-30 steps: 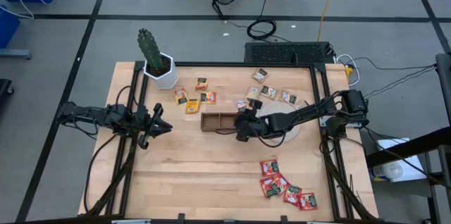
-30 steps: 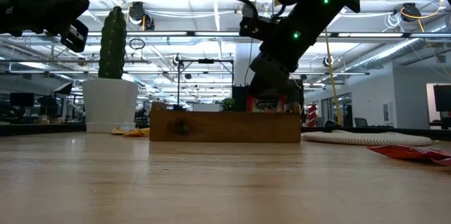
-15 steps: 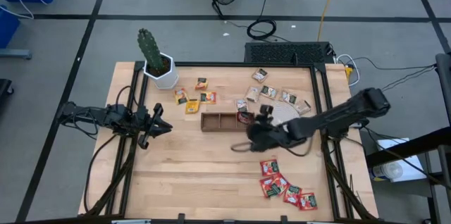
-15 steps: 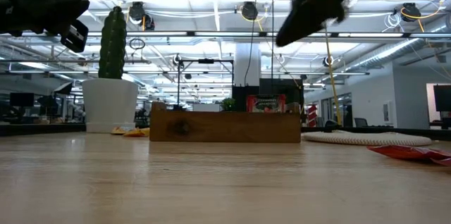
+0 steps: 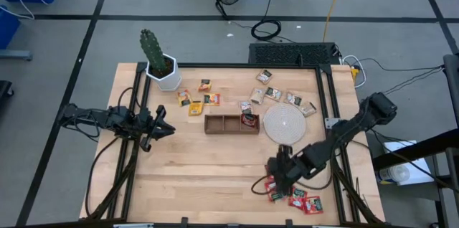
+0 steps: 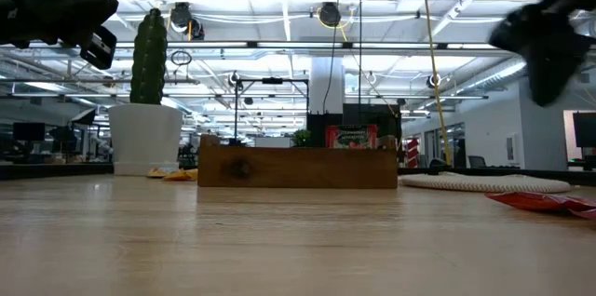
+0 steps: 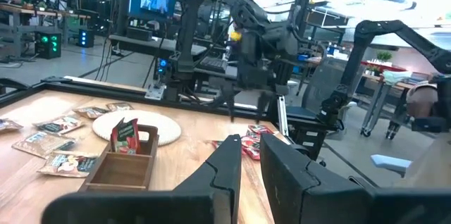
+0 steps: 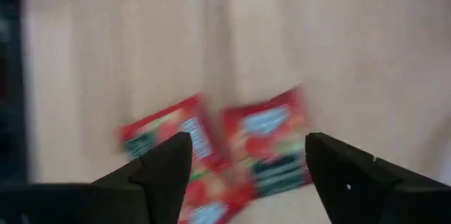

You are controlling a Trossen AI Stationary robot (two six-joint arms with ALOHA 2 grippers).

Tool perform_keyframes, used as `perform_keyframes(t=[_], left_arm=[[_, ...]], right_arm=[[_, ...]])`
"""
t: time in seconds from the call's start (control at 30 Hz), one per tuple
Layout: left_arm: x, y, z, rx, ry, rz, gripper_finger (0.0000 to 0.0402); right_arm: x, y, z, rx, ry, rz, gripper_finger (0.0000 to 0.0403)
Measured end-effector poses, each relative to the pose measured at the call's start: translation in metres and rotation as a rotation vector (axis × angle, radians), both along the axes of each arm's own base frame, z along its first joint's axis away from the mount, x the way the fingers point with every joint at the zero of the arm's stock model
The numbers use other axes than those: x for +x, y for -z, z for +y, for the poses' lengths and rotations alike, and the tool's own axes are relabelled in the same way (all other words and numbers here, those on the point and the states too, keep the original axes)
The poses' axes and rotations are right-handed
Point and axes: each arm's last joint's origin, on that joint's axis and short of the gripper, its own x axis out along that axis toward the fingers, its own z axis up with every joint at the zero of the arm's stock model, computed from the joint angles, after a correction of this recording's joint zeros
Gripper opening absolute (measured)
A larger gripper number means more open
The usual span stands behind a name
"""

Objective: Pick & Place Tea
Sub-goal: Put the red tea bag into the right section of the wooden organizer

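One red sachet (image 5: 249, 119) upright in tray (image 5: 219, 124)

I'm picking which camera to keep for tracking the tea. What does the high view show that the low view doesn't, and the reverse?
Only the high view shows the whole right gripper, fingers open, above the red sachets near the table's front edge, the yellow sachets, the tan sachets, and all three compartments of the wooden tray.

Only the low view shows the room behind the table and that the red sachet in the tray stands upright above the rim.

Both show the cactus, the round disc, the tray and the waiting left gripper.
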Motion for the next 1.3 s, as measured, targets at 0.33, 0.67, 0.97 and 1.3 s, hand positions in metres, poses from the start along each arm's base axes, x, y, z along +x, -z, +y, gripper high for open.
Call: perform_keyframes(t=[0.33, 0.67, 0.97, 1.3], left_arm=[[0.000, 0.000, 0.000, 0.000, 0.000, 0.000, 0.0058], [0.000, 0.000, 0.000, 0.000, 0.000, 0.000, 0.0058], [0.000, 0.000, 0.000, 0.000, 0.000, -0.001, 0.0058], [0.000, 0.000, 0.000, 0.000, 0.000, -0.001, 0.0058]], right_arm=[[-0.002, 0.030, 0.025, 0.023, 0.043, 0.089, 0.0247], [-0.010, 0.029, 0.046, 0.271, 0.120, 0.199, 0.0244], [-0.022, 0.043, 0.058, 0.112, 0.116, 0.155, 0.0227], [-0.035, 0.049, 0.072, 0.275, 0.200, 0.382, 0.0220]])
